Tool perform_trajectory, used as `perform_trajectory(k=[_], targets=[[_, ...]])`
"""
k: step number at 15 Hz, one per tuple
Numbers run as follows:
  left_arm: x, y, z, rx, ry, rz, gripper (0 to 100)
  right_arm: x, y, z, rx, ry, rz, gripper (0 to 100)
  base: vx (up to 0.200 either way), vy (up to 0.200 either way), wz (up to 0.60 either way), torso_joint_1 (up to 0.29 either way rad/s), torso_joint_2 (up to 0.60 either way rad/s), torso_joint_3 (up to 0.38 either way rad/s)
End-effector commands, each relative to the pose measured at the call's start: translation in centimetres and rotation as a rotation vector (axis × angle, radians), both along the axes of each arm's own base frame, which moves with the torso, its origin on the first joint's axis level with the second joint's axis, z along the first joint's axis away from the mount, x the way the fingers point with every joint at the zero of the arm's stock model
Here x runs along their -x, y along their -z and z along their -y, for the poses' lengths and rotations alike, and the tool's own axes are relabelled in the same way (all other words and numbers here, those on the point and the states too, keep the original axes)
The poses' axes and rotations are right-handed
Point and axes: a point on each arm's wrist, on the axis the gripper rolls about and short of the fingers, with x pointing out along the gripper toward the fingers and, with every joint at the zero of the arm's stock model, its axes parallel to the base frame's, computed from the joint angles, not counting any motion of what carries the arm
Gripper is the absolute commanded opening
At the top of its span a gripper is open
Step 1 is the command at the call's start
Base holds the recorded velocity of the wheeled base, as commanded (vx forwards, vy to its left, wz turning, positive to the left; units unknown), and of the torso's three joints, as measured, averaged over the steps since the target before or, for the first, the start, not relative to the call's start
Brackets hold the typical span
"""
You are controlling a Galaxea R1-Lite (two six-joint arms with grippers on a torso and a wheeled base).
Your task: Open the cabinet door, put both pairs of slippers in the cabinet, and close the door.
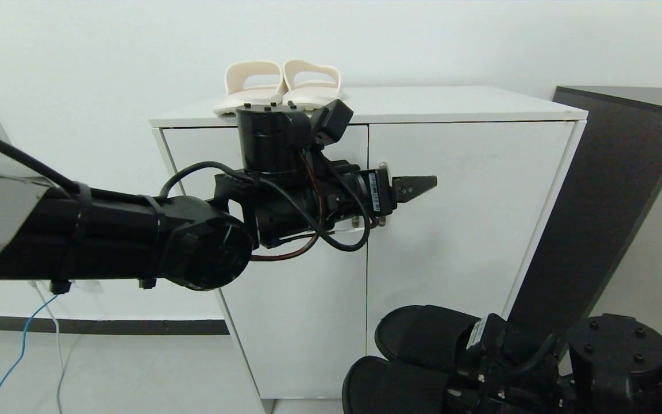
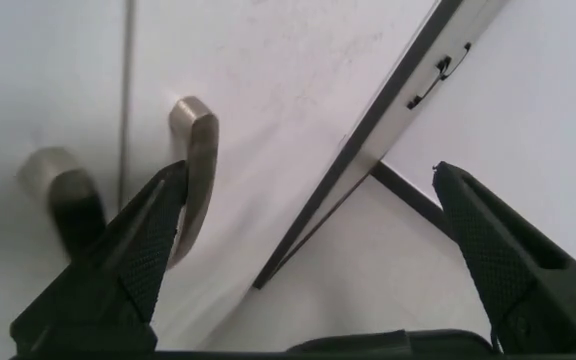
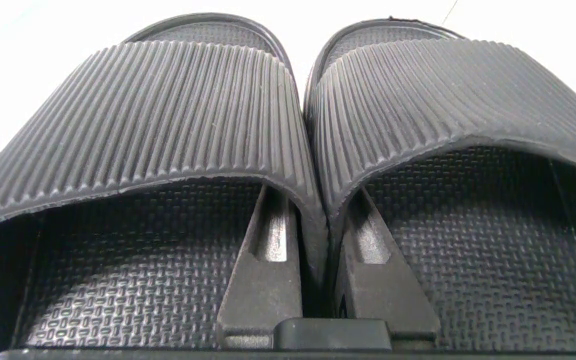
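The cabinet [image 1: 469, 230] stands against the far wall with both white doors shut, and two curved metal handles sit on either side of the centre seam; the nearer handle [image 2: 200, 160] is a brushed, bent strap with a gap behind it. The left claw [image 2: 308, 175] is level with those handles and spread wide. One fingertip [image 2: 158, 215] is just beside the strap, which the claw does not yet grip. That handle belongs to the right door. Judging from this, the step in hand is opening the door. To do it well, the claw probably needs to centre the strap between its fingers, close on it firmly, then pull along the door's arc rather than straight out, so the smooth metal does not slip free. The door faces are flat, matte and faintly scuffed. A pair of cream slippers [image 1: 282, 86] rests side by side at the left of the cabinet top [image 1: 451, 103]. Near and low on the right, the right claw [image 3: 318, 265] pinches the black slippers [image 1: 423, 333] together by their adjoining inner sides, ribbed straps up. A dark panel [image 1: 607, 218] stands right of the cabinet.
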Motion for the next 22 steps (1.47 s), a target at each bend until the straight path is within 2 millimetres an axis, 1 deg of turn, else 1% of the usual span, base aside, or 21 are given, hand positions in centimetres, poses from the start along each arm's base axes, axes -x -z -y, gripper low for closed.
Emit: perform_trajectory(k=[1,2,5,6,9,10,11,15,17,19,20,21,22], targets=[[-0.7,0.9,0.5,-0.012,-0.001,-0.017,100,0.1,0.1,0.1,0.001,-0.002,0.002,0,0.0,0.0,0.0,0.0,0.0,0.0],[-0.6,0.9,0.5,-0.012,0.0,-0.017,0,0.1,0.1,0.1,0.002,-0.002,0.003,0,0.0,0.0,0.0,0.0,0.0,0.0],[-0.4,0.6,0.3,-0.002,-0.003,-0.021,0,0.5,0.3,0.0,0.007,-0.021,-0.002,0,0.0,0.0,0.0,0.0,0.0,0.0],[0.1,0.2,0.0,0.006,-0.003,-0.019,0,0.7,0.3,-0.1,0.008,-0.03,-0.003,0,0.0,0.0,0.0,0.0,0.0,0.0],[1.8,-0.1,-0.8,0.001,0.01,-0.024,0,1.5,0.3,0.2,-0.017,-0.109,-0.018,0,0.0,0.0,0.0,0.0,0.0,0.0],[3.1,-0.3,-0.7,0.001,0.033,-0.024,0,1.7,0.2,0.4,-0.029,-0.136,-0.021,0,0.0,0.0,0.0,0.0,0.0,0.0],[3.8,-0.3,-0.8,-0.004,0.043,-0.026,0,2.0,0.2,0.5,-0.03,-0.151,-0.023,0,0.0,0.0,0.0,0.0,0.0,0.0],[5.2,-0.6,-1.3,-0.003,0.054,-0.024,0,2.0,0.4,0.5,-0.017,-0.161,-0.012,0,0.0,0.0,0.0,0.0,0.0,0.0],[5.9,-0.3,-1.7,-0.018,0.049,-0.029,0,2.0,0.4,0.4,-0.015,-0.162,-0.011,0,0.0,0.0,0.0,0.0,0.0,0.0],[7.1,0.7,-2.8,-0.089,0.015,0.0,0,2.0,0.5,0.5,-0.01,-0.159,-0.014,0,0.0,0.0,0.0,0.0,0.0,0.0],[7.7,0.5,-3.3,-0.079,0.016,0.008,0,2.0,0.5,0.4,-0.01,-0.159,-0.014,0,0.0,0.0,0.0,0.0,0.0,0.0],[8.0,0.6,-3.6,-0.076,0.012,0.011,0,2.0,0.5,0.4,-0.009,-0.157,-0.015,0,0.0,0.0,0.0,0.0,0.0,0.0],[7.8,0.5,-3.9,-0.069,0.0,0.015,0,1.9,0.6,0.4,-0.008,-0.157,-0.016,0,0.0,0.0,0.0,0.0,0.0,0.0]])
